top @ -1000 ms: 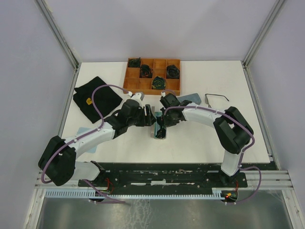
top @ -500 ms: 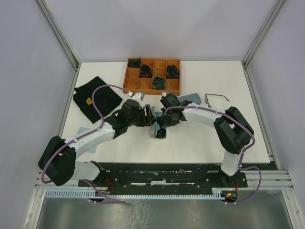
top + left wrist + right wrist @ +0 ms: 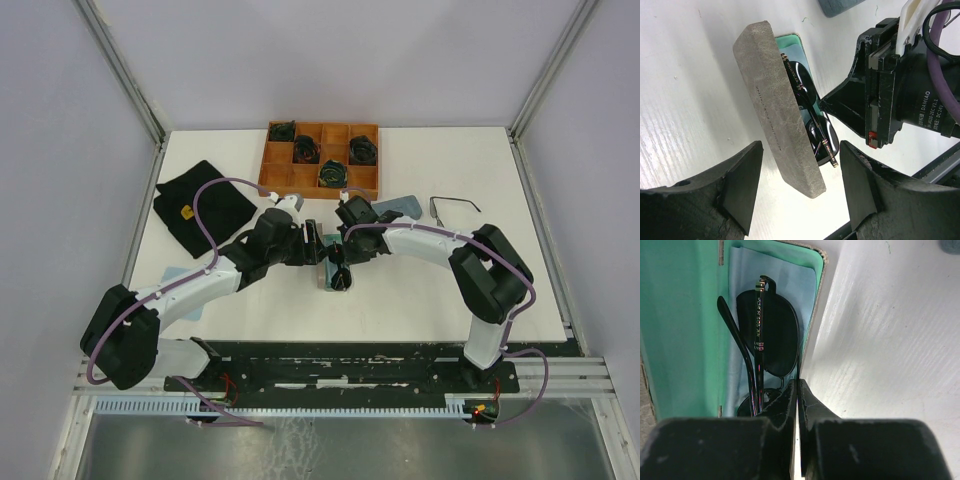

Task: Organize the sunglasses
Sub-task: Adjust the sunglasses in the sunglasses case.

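A grey fabric case [image 3: 772, 107] lies open mid-table with its lid standing up. A dark pair of sunglasses [image 3: 809, 112] lies folded inside it on a light blue cloth, and the pair also shows in the right wrist view [image 3: 771, 335]. My right gripper [image 3: 799, 382] is shut, pinching the top bar of the glasses' frame. My left gripper [image 3: 800, 152] is open, its fingers either side of the case's near end without touching. A second wire-framed pair [image 3: 455, 205] lies loose on the table at the right.
A wooden divided tray [image 3: 322, 180] with small dark green coiled bundles [image 3: 331, 173] stands at the back. A black cloth [image 3: 200, 205] lies at the left, and a blue case [image 3: 402, 205] lies behind my right arm. Both arms crowd the centre.
The grey case's lid has tipped a little more upright. Both grippers have barely shifted.
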{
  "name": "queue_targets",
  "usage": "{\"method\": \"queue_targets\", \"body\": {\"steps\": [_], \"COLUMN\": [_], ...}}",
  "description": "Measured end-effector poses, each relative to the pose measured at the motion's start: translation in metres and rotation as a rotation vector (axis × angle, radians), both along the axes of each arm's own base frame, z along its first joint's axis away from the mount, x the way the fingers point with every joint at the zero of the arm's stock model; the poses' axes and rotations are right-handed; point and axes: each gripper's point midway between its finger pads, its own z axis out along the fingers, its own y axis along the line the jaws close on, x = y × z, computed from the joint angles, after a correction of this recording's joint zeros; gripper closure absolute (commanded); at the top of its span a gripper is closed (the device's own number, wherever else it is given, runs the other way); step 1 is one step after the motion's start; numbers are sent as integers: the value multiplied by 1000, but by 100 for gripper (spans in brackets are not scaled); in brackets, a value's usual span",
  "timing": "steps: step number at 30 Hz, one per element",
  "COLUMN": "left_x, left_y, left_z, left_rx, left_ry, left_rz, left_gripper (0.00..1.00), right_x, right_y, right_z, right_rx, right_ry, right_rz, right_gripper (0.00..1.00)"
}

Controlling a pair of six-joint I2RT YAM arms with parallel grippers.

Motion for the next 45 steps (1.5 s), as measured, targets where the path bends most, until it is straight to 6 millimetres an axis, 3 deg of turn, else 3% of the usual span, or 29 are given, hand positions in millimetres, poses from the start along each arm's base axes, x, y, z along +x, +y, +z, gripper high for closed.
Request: {"method": "queue_targets", "body": {"steps": [29, 45], "left_x": [0, -1], "left_y": [0, 1], "left_z": [0, -4], "left_rx": [1, 3], "left_ry": [1, 10], "left_rz": [-1, -2], "left_gripper": [30, 31], "right_x": [14, 7], "right_y": [4, 15], "right_z": [12, -1], "right_rx": [38, 76], "right_ry": [-58, 11], "right_rz": [-77, -46], "right_gripper": [100, 95]}}
